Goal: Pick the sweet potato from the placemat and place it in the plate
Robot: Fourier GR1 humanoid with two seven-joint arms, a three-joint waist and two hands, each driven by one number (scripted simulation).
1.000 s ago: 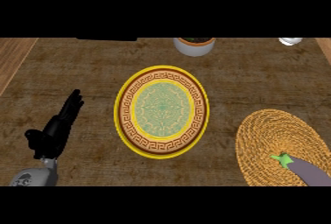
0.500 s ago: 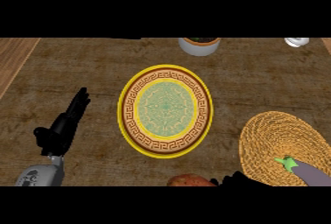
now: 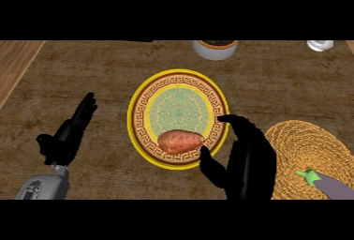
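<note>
The brown counter [image 3: 90, 70] fills the head view, and the largest thing on it is the round plate [image 3: 178, 78], yellow-rimmed with a brown key-pattern band and a pale green centre. To its right lies the woven straw placemat [image 3: 290, 140], and on the mat's lower right part rests an eggplant [image 3: 330, 186] with a green stem. At the top edge stand a pale cup or pot [image 3: 216, 48] and, far right, a small white-and-grey object [image 3: 319, 45] too cut off to name.

The right hand [image 3: 243, 161] reaches up from the lower edge between plate and mat, its fingers bent over toward the plate in a C shape with the thumb. It curls round nothing. The left hand [image 3: 69, 133] rests open at the left, fingers up, well apart from the plate.

The sweet potato [image 3: 181, 141] lies on the plate's lower part, across the patterned band and the edge of the green centre, just left of the right hand; the thumb's tip seems to touch or nearly touch its right end, though which I cannot tell.

As I judge it, the step in hand is the release, and the potato looks already set down. To finish well, the hand should lift straight away to the right without brushing the potato, which sits close to the rim and might roll toward it if nudged.
</note>
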